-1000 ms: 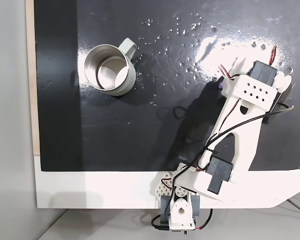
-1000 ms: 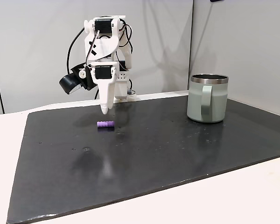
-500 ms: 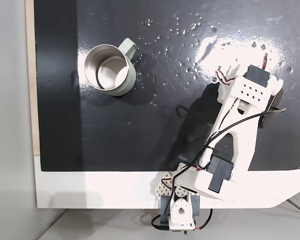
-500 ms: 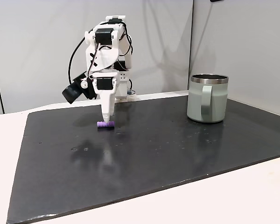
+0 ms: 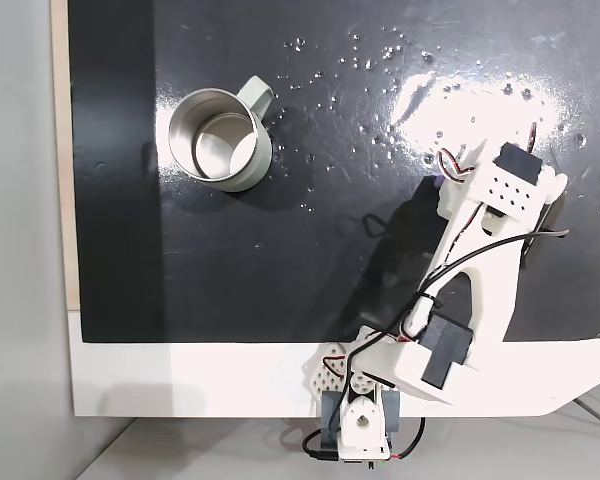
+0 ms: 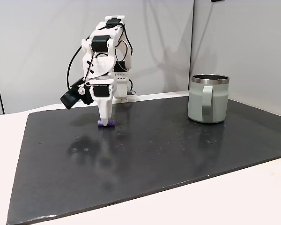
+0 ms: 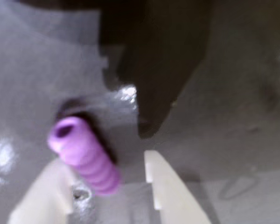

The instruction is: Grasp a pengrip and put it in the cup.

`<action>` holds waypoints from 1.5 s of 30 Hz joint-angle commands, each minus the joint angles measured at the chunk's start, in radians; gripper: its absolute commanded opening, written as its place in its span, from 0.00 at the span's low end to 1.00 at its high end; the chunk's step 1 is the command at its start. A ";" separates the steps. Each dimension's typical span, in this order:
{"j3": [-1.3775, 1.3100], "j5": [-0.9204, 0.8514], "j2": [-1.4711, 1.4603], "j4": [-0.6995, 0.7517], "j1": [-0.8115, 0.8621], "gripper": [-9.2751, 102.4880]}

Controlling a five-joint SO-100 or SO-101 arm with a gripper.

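Observation:
The purple ribbed pengrip (image 7: pixel 84 156) lies on the black mat. In the wrist view it sits between my two pale fingers, close against the left finger (image 7: pixel 44 193), with a gap to the right finger (image 7: pixel 170 189). My gripper (image 7: pixel 105 163) is open around it. From the side, the gripper (image 6: pixel 104 121) points straight down with its tips at the mat, and the pengrip (image 6: pixel 110 123) shows at its foot. The pale grey-green cup (image 6: pixel 208 99) stands upright far to the right there. From above, the cup (image 5: pixel 220 140) with its shiny steel inside is at the upper left.
The black mat (image 6: pixel 154 154) covers most of the white table (image 5: pixel 180 375). The arm's base (image 5: pixel 360 420) stands at the table's near edge in the top-down fixed view. Cables run along the arm. Bright glare lies on the mat (image 5: pixel 430 90) near the wrist.
The arm has lowered. The gripper came down from just above the mat until its tips straddle the pengrip. Cup and pengrip have not moved.

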 commanded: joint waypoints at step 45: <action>-0.776 0.066 0.225 0.371 -0.565 0.08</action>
